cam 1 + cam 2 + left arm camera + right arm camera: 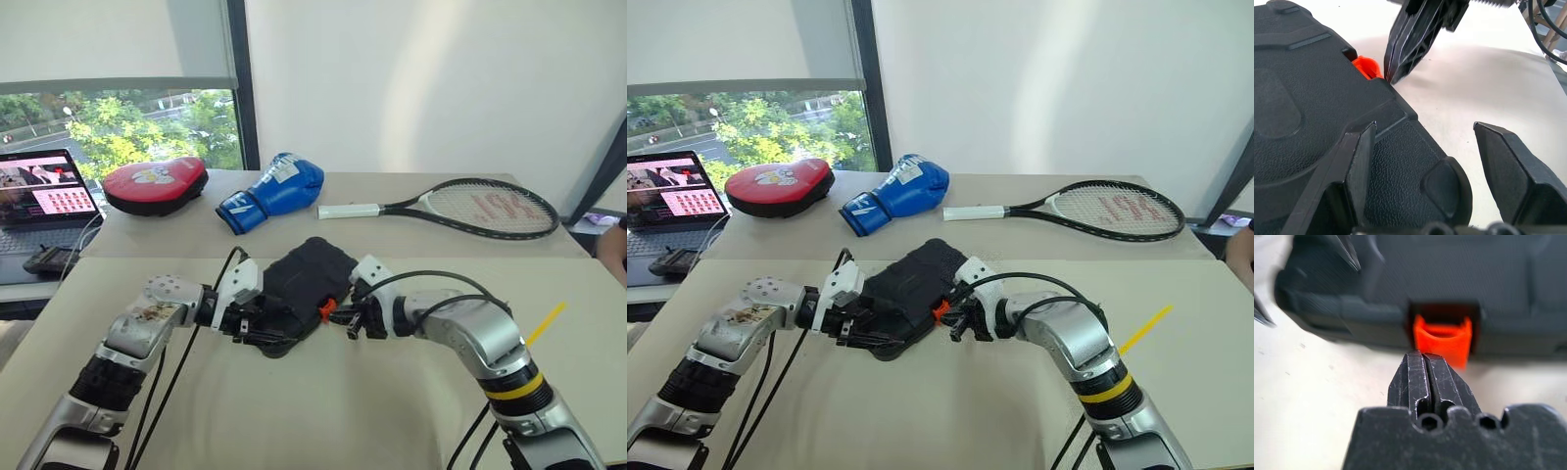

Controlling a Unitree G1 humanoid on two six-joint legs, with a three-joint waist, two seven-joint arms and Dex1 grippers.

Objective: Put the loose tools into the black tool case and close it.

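Observation:
The black tool case point(309, 279) lies closed on the beige table, its textured lid up. Its small orange latch point(1444, 340) faces my right gripper point(1422, 360), which is shut with its tips just in front of the latch; whether they touch it I cannot tell. My left gripper point(1425, 128) is open at the case's near corner. One of its fingers point(1359, 166) lies over the lid and the other stands clear over the table. In the head view, the grippers are apart, the left gripper at the case's near left end, the right gripper point(343, 318) at its right side. The loose tools are out of view.
Behind the case lie a blue boxing glove point(269, 192), a red punch pad point(155, 184) and a tennis racket point(470, 208). A laptop point(44, 201) and a small black device point(49, 259) sit at the far left. A yellow stick point(545, 323) lies at the right.

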